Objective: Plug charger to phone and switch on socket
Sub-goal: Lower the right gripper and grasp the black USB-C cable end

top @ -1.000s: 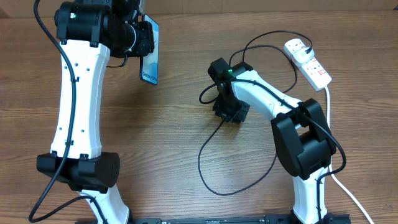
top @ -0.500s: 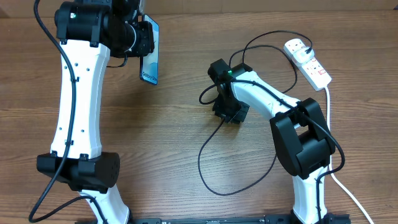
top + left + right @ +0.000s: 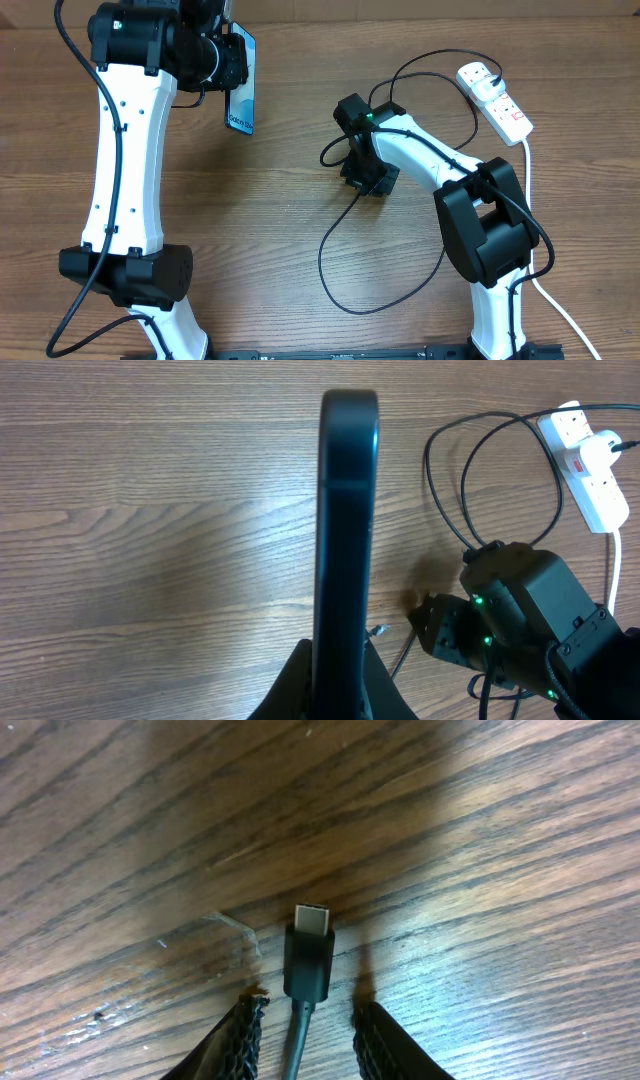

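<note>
Wood-grain table (image 3: 270,230) under all; left claw (image 3: 335,685) pinching phone (image 3: 345,520); right claw (image 3: 305,1020) spread astride charger (image 3: 308,960)

Brown wood-grain desk (image 3: 270,230) filling the whole view, grain running left to right. Paler strip along the far edge. Even overhead light, soft shadows on the boards. Faint scuffs and a whitish scratch (image 3: 230,925) close up.

The wooden table (image 3: 280,230) carries the looping black charger (image 3: 330,270) and the white socket (image 3: 495,100).
</note>
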`<action>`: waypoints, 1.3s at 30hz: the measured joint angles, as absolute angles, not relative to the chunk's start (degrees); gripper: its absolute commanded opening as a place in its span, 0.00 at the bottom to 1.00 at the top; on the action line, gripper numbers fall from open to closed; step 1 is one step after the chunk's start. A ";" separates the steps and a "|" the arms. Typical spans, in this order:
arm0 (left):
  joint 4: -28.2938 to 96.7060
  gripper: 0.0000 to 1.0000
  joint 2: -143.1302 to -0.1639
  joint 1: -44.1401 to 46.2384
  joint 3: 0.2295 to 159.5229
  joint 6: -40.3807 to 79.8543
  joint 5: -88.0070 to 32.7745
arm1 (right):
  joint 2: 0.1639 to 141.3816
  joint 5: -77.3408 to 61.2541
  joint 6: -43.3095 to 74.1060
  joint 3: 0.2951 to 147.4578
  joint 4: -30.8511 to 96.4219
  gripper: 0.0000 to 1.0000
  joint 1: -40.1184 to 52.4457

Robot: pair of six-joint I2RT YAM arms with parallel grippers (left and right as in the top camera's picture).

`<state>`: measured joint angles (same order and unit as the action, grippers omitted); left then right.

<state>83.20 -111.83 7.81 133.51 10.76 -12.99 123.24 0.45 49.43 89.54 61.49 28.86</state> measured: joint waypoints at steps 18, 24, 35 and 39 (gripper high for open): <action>83.18 0.04 -111.83 7.81 133.51 10.74 -12.99 | 122.43 0.23 49.43 87.72 58.85 0.18 28.86; 83.18 0.04 -111.83 7.81 133.51 10.76 -12.99 | 122.39 -0.03 49.47 87.64 58.13 0.14 28.86; 83.18 0.04 -111.83 7.81 133.51 10.74 -12.99 | 122.39 -0.05 49.28 87.61 58.00 0.17 28.84; 83.18 0.04 -111.83 7.81 133.51 10.74 -12.99 | 122.39 -0.23 49.28 87.61 58.59 0.18 28.21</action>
